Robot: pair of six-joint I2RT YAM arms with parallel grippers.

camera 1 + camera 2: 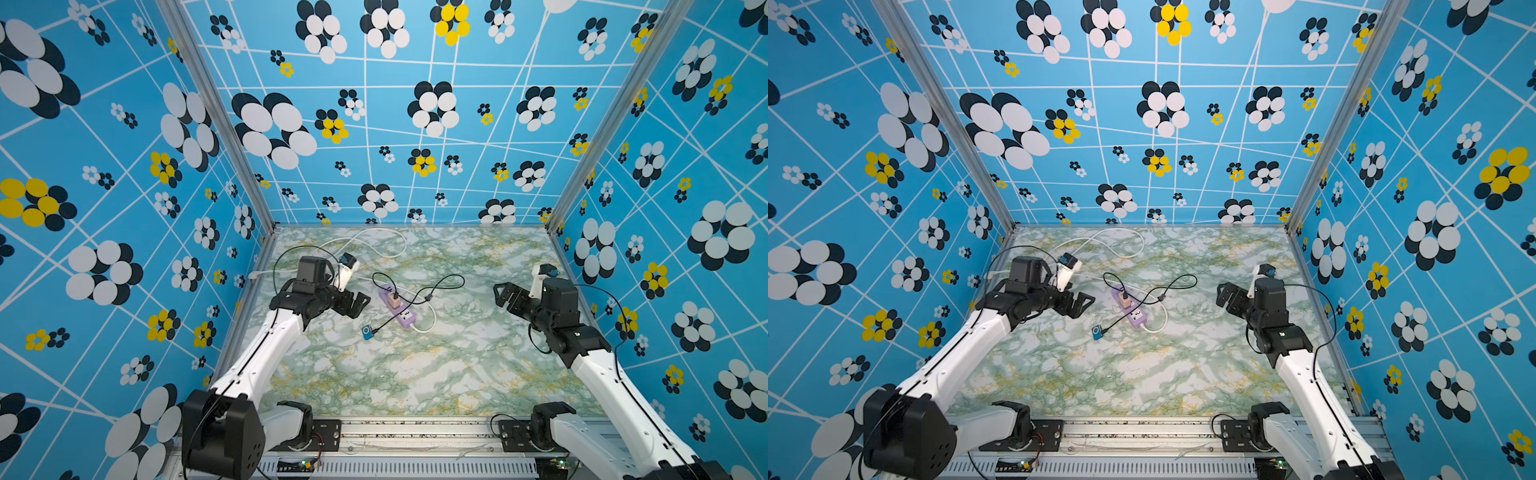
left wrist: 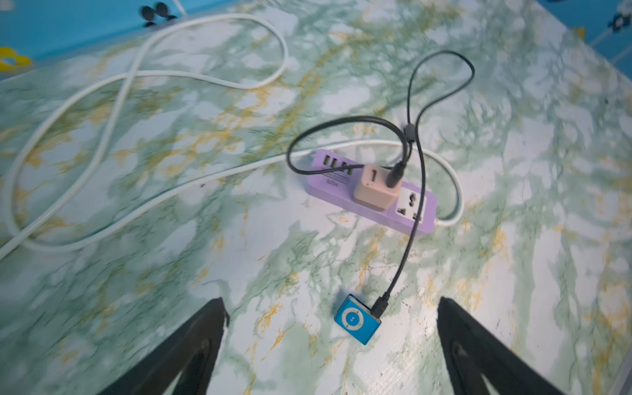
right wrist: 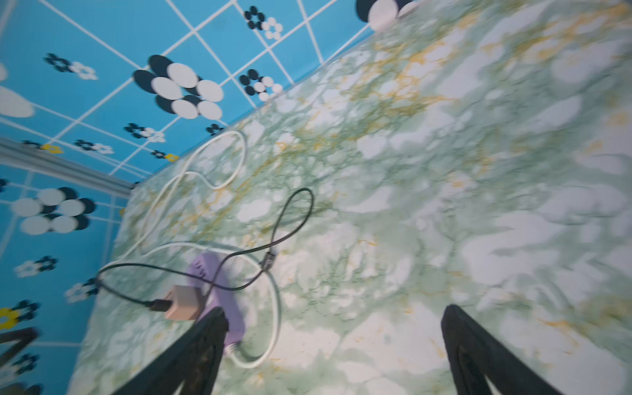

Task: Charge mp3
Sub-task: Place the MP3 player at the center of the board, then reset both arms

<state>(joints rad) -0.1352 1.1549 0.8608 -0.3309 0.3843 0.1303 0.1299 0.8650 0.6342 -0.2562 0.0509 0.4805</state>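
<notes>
marble-look tabletop (image 1: 457, 374) here, and the little blue mp3 (image 2: 357, 318) is lying flat on it, face up, near the lilac power strip (image 2: 372, 195). a black cable (image 2: 415, 212) is plugged into the player's edge and loops round to the pinkish cube charger (image 2: 376, 186) sitting in the strip. my left gripper (image 1: 360, 305) hangs close by the player, fingers spread wide, holding nothing. my right gripper (image 1: 500, 297) is well apart from it all, also spread wide and empty.
</notes>
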